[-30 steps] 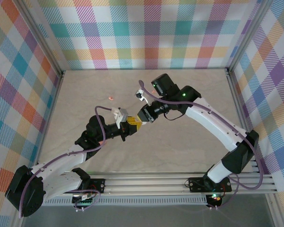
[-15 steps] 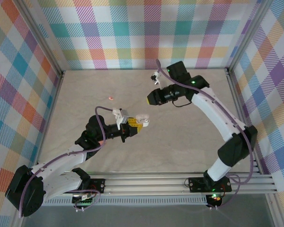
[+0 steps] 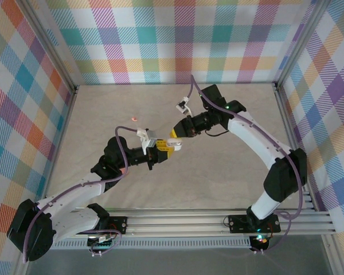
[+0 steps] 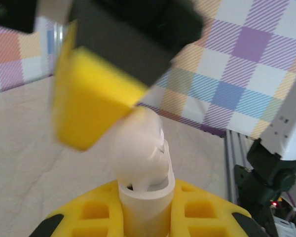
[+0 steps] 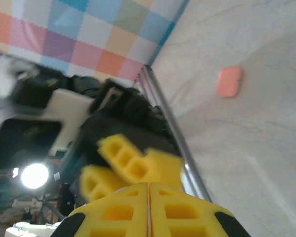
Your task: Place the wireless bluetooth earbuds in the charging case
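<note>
My left gripper (image 3: 165,150) is raised above the middle of the table and is shut on a white charging case (image 3: 175,143). In the left wrist view the case's base (image 4: 147,212) stands between the yellow fingers and its rounded lid (image 4: 138,148) is ajar. My right gripper (image 3: 173,135) is shut, and I see nothing between its fingers. It hovers right at the top of the case, and one blurred yellow finger (image 4: 91,108) touches the lid. One salmon-pink earbud (image 3: 134,118) lies on the table at the far left, also in the right wrist view (image 5: 229,81).
Plaid walls enclose the beige table (image 3: 218,172) on three sides, with aluminium posts at the corners. The arms' base rail (image 3: 178,220) runs along the near edge. The left gripper's fingers (image 5: 133,163) sit close ahead of my right gripper (image 5: 149,190).
My right gripper left the case, swung toward the far wall half a second ago, then came back down against the case's lid. The left gripper kept hold of the case and barely moved.
</note>
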Robot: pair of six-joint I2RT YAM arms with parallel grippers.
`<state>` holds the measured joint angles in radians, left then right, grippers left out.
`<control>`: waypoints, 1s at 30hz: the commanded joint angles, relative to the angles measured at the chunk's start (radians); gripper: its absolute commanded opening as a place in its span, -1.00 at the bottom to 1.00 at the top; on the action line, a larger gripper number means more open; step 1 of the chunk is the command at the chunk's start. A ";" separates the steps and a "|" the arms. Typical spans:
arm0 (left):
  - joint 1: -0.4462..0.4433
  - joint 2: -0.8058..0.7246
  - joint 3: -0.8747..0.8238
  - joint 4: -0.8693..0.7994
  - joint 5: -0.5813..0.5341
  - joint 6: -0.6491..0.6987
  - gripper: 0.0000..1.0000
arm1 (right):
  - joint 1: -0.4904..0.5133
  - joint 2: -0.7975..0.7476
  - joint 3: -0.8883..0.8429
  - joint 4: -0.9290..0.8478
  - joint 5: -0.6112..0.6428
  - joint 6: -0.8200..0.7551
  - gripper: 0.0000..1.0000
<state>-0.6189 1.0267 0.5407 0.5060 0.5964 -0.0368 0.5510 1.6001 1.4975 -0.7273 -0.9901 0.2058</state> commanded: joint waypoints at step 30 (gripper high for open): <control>0.045 0.639 0.484 -0.223 -0.040 -0.564 -1.00 | -0.310 -0.330 -0.556 0.381 0.643 0.183 0.33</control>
<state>-0.5682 1.5463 0.9600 0.3466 0.5892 -0.4915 0.3180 1.3087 0.9905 -0.2958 -0.4805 0.3721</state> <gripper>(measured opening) 0.175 0.662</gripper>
